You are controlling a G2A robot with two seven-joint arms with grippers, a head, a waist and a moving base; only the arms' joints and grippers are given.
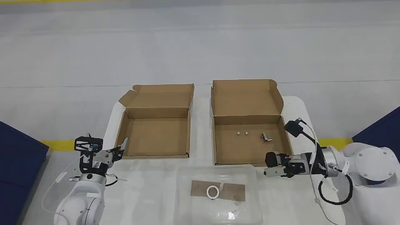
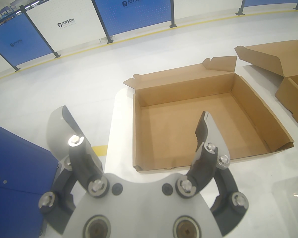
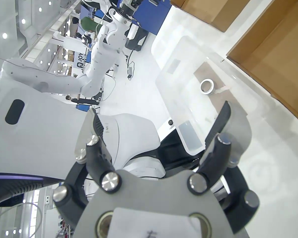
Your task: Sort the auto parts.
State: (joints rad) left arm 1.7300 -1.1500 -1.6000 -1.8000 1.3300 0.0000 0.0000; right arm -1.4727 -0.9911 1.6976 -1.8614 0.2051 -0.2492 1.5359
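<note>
Cardboard trays, two, lids folded back, sit side by side on the white table (image 1: 200, 131). The left box (image 1: 156, 136) has a bare floor. The right box (image 1: 237, 151) holds three small metal parts: two tiny ones (image 1: 243, 132) close together and a slightly bigger one (image 1: 267, 137) near them, toward the box's right wall. In front of the boxes, at the near edge, is a clear plastic bin (image 1: 187, 200) with a brown cardboard sheet (image 1: 236, 190) in it. A white ring (image 1: 213, 192) lies flat on that sheet, and a small pale part (image 1: 231, 215), too small to name, sits nearer the front. The left gripper (image 1: 115, 149) is at the left box's front-left corner, jaws spread wide, holding nothing. The right gripper (image 1: 267, 164) is just beside the bin's right end, near the right box's front wall, jaws also spread and bare, facing the bin.
</note>
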